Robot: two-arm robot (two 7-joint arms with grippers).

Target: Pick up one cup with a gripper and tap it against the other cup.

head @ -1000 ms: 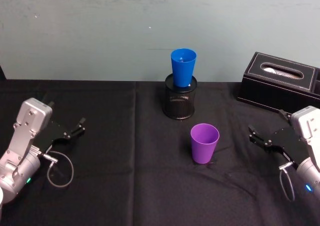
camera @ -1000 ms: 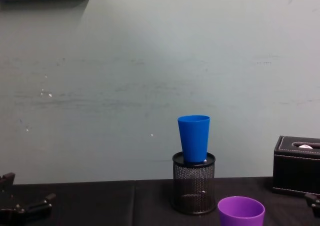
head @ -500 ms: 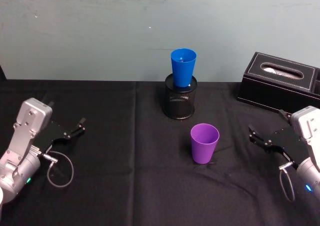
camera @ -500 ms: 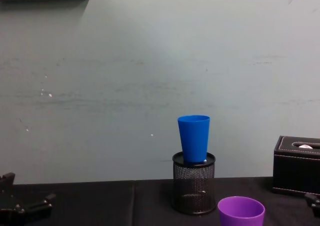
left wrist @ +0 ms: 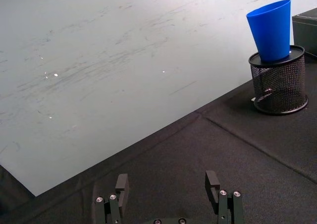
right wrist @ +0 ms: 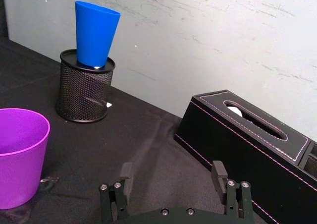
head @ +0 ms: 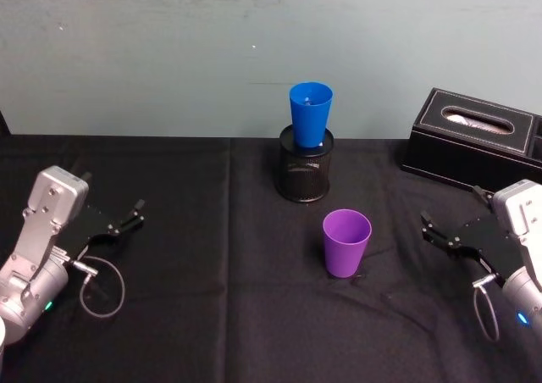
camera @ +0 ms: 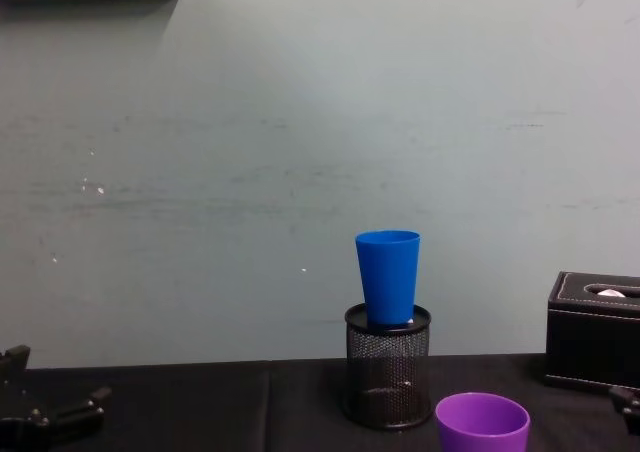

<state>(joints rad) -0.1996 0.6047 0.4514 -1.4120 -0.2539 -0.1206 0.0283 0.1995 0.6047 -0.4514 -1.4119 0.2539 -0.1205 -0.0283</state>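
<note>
right jaws: apart with nothing between them. the right gripper [head: 434, 230] hangs low over the black cloth [head: 212, 315] and points towards 11 o'clock in the head view.
left jaws: also apart and empty. the left gripper [head: 133, 215] sits idle, well apart from both cups, out at 9 o'clock from the purple cup.
purple cup [head: 346, 243]: upright on the cloth with its mouth up, at 9 o'clock from the right gripper. it is near but not touched, and the path between looks free.
blue cup [head: 310, 114]: stands mouth up with its base resting on top of the mesh pen holder [head: 304, 175], at about 11 o'clock from the purple cup and apart from it.
tissue box [head: 474, 137]: at 1 o'clock from the right gripper, out of the approach line.
step in hand: judged to be the reach to the purple cup, with no grasp begun.
how to do it well: go in level from 3 o'clock and centre the wall between the jaws. close on the mid-height, where the taper should be less likely to squeeze the cup upward.
lift and tap: raise the cup enough to clear the holder's rim. then carry it towards 11 o'clock and meet the blue wall above the mesh.
risk: the blue cup looks perched rather than seated, so a hard knock could tip it. a light touch should do.
</note>
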